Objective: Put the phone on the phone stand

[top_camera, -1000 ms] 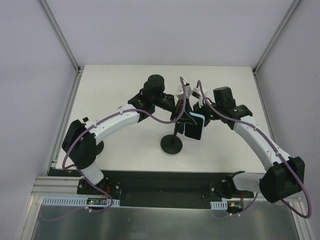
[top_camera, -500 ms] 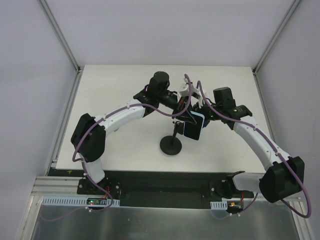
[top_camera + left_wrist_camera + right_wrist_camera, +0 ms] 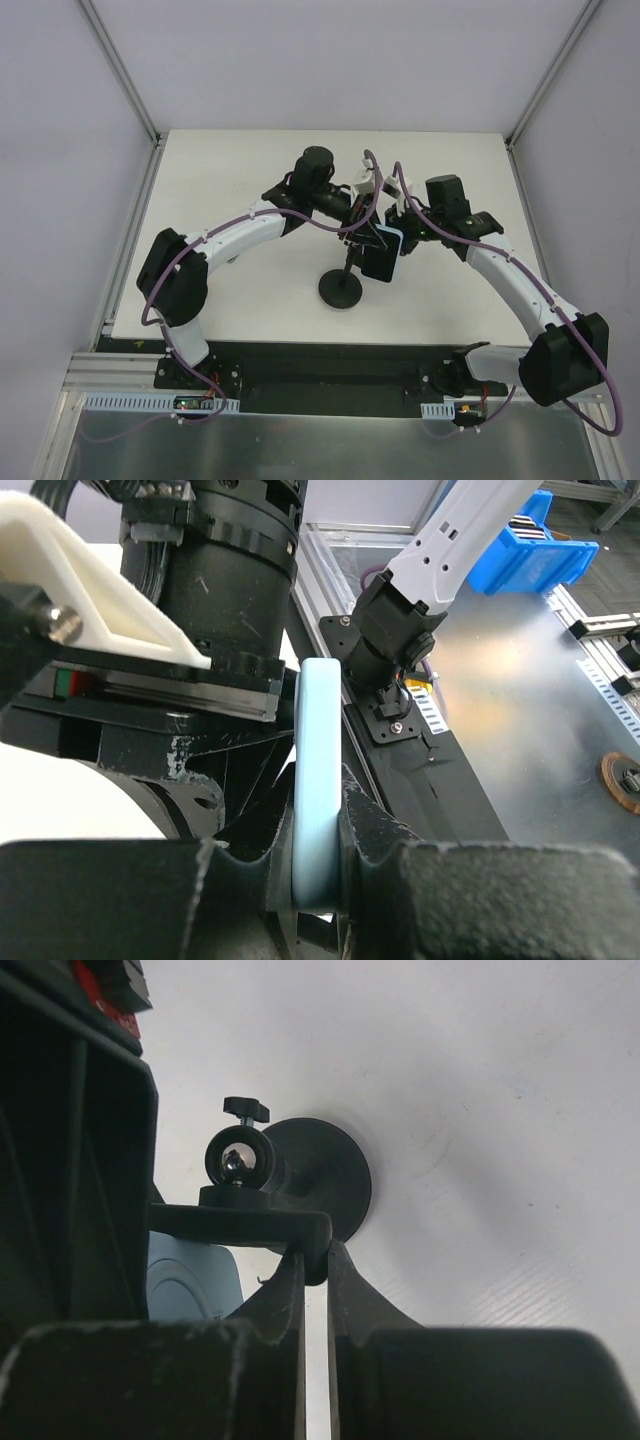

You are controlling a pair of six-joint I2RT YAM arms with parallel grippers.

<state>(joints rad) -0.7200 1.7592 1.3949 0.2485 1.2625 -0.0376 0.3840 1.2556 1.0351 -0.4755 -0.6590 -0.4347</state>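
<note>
1. The left pincer (image 3: 320, 872) is closed on one long edge of the phone (image 3: 318, 770), with a finger on each face. The phone shows edge-on in the wrist view.
2. The right pincer (image 3: 316, 1272) is closed, its tips pinching the end of the black cradle arm (image 3: 240, 1226) of the phone stand (image 3: 325, 1175), just below the ball joint (image 3: 237, 1160).
3. The phone is off the desk (image 3: 220, 170), held tilted over the desk's middle, right at the head of the stand. From above I cannot tell whether it is seated.
4. Step in hand, as judged: seating the phone in the cradle. To do it well:
   - The right pincer should steady the stand so that the round base (image 3: 340, 290) neither slides nor tips.
   - The left pincer should bring the phone in square to the cradle, lower edge first, without twisting.
   - Release the phone only once the cradle carries it, then release the stand.
5. Risk: the thin post will likely be top-heavy once loaded, so a sideways push could topple it.
6. The phone is a slim slab with a dark glossy face and a pale blue rim with rounded corners. It is probably slick, and the grip on it is narrow.
</note>
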